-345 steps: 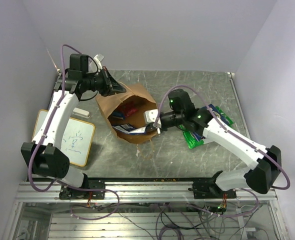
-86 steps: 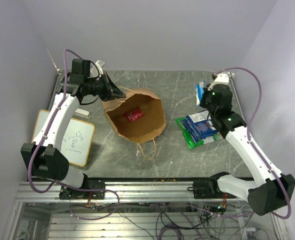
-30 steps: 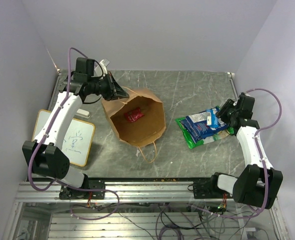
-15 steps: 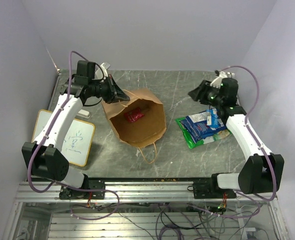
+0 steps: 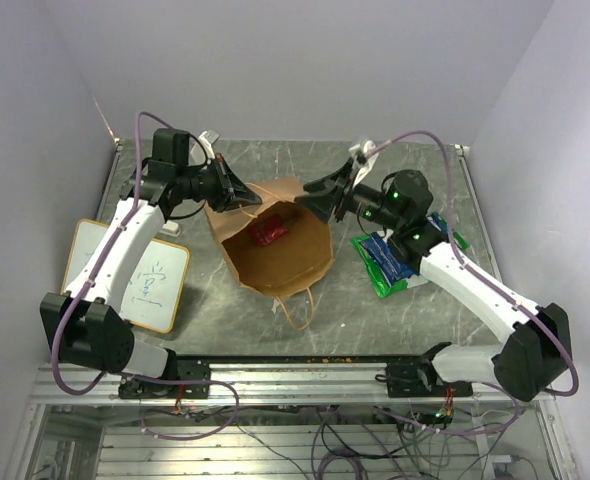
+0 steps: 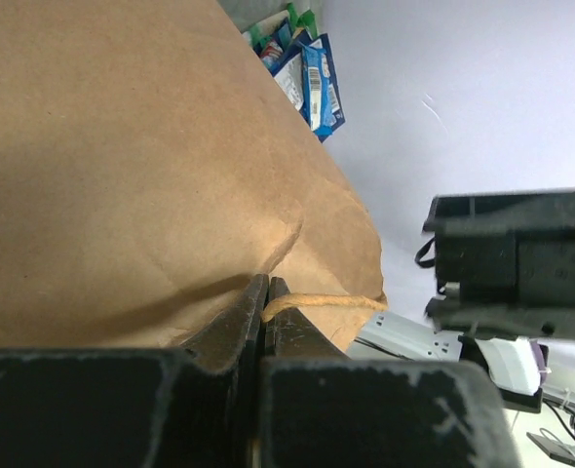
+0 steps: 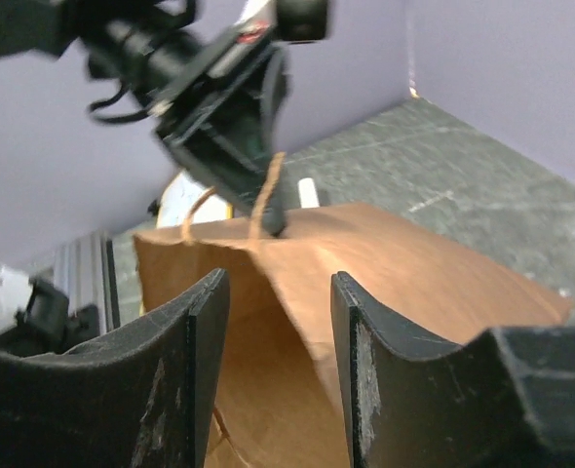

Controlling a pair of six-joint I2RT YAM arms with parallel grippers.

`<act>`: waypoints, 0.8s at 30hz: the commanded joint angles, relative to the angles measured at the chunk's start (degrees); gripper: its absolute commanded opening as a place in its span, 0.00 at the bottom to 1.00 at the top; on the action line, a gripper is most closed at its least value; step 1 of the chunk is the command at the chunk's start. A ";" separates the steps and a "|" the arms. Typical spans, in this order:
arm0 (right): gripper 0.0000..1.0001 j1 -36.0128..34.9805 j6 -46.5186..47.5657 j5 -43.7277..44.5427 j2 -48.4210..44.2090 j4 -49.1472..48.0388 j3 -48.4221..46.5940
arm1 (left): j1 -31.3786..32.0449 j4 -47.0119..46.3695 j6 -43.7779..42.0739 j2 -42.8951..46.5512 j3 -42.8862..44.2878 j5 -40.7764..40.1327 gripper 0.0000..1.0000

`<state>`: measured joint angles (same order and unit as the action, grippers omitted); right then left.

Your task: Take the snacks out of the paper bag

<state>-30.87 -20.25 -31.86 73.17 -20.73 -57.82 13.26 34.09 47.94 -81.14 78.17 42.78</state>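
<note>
Over on the left, the left claw (image 5: pixel 243 196) is clenched hard on the string handle of the paper bag (image 5: pixel 275 262). The left wrist view confirms it: the two black fingers (image 6: pixel 231 327) are pressed flat together with the bag's twisted string handle pinched between them, poking out right at the tips. The bag sits in the middle of the grey worktop (image 5: pixel 395 165), its mouth gaping up toward the overhead camera. One small red packet (image 5: pixel 268 232) is lying down inside against the far wall. Now the right side: the right claw (image 5: pixel 320 196) hangs at the far-right rim of the bag, released, jaws part open. In its own camera the two fingers (image 7: pixel 198 331) frame the bag's top edge with clear space between them and nothing held. Whether a tip touches the paper, I can't tell from here. The same view looks straight across at the left claw (image 7: pixel 268 210) nipping the handle string, which curls up beside it. Out on the worktop, to the right of the bag and partly under the right arm, the unloaded snacks lie in a loose pile: blue packets (image 5: pixel 395 252) with white print resting on top of a green packet (image 5: pixel 382 280). A whiteboard (image 5: pixel 153 285) with writing lies flat at the left edge, well apart from the bag.
</note>
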 commanded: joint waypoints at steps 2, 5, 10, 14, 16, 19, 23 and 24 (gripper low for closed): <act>0.46 -4.90 21.94 -9.44 -5.26 -6.54 5.35 | 0.49 -5.00 2.75 2.03 -2.25 2.59 0.07; 0.49 -7.78 39.75 -15.13 -7.75 -1.42 7.50 | 0.54 -6.68 3.78 2.06 -2.71 2.74 0.07; 0.50 -10.31 65.89 -16.69 -4.44 21.15 1.07 | 0.63 -6.41 3.58 0.74 -0.40 2.40 0.07; 0.48 -13.22 74.12 -14.08 0.81 27.50 -3.89 | 0.63 -5.77 3.27 0.40 1.33 2.29 0.07; 0.46 -14.73 73.92 -12.04 2.09 24.87 -2.78 | 0.62 -6.46 3.80 0.74 1.30 2.19 0.07; 0.46 -17.11 73.27 -8.62 3.14 20.44 0.04 | 0.63 -7.44 4.60 1.14 0.69 2.40 0.07; 0.51 -18.92 71.01 -3.71 3.49 14.46 5.37 | 0.63 -7.24 4.29 0.76 0.96 3.10 0.07; 0.52 -19.54 71.27 -1.01 3.56 13.21 6.52 | 0.63 -7.04 4.27 0.66 1.20 3.24 0.07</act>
<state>-48.90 50.15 -40.21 76.58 -1.48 -55.18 13.37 28.82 51.90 -80.71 77.62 44.07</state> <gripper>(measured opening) 0.504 0.074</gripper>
